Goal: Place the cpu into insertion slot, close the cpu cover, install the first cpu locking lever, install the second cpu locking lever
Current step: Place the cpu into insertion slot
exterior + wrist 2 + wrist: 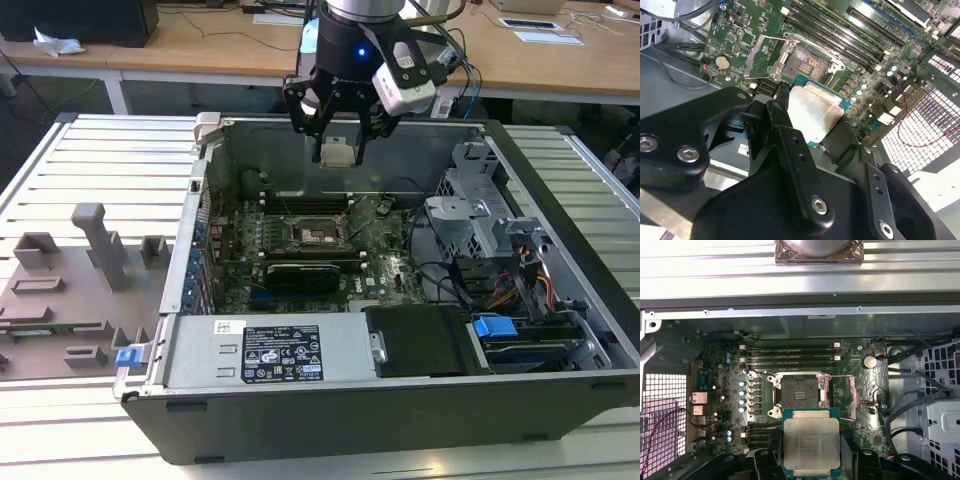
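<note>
Gripper point(338, 148) is clamped on the single cpu point(811, 442) by two opposite edges. In the exterior view the chip hangs at twelve o'clock from the one insertion slot point(800, 394), well apart from it. Best handling, I judge: keep it level, square its edges to the bare socket, lower without pressing

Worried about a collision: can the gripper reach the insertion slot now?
Probably yes: the gripper holds the cpu over the open case; the insertion slot lies bare, cpu cover swung aside.
</note>
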